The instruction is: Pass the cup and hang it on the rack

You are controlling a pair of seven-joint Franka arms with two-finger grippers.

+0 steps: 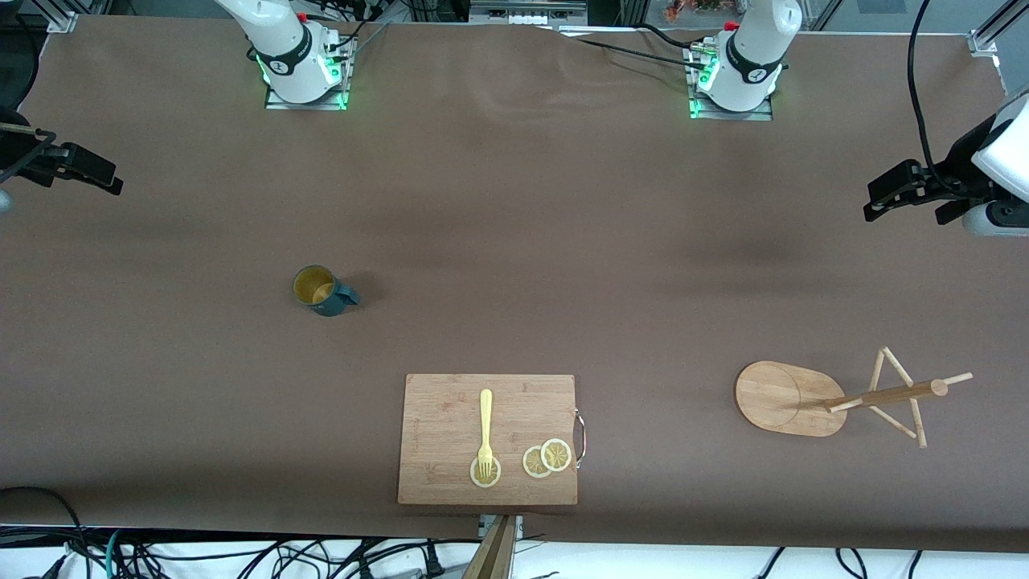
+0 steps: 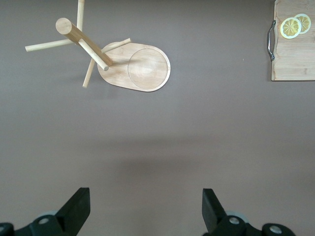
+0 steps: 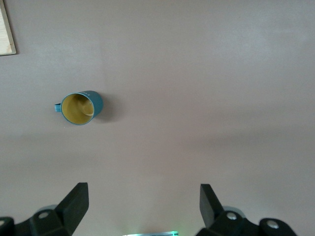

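Observation:
The cup [image 1: 321, 289], dark teal with a yellow inside, stands upright on the brown table toward the right arm's end; the right wrist view shows the cup [image 3: 81, 108] from above with nothing in it. The bamboo rack [image 1: 792, 398] stands on its oval base toward the left arm's end, its post and pegs [image 1: 892, 392] bare. The left wrist view looks down on the rack [image 2: 142, 69]. My right gripper [image 1: 96, 171] hangs open and empty over bare table at its arm's end, well away from the cup. My left gripper [image 1: 884, 193] is likewise open and empty, apart from the rack. Each wrist view shows wide-apart jaws: left gripper [image 2: 146, 196], right gripper [image 3: 144, 194].
A rectangular wooden cutting board [image 1: 450, 402] lies near the front edge, midway between the arms. It carries a yellow fork [image 1: 485, 418] and lemon slices [image 1: 547, 457]. Cables trail along the table's edges.

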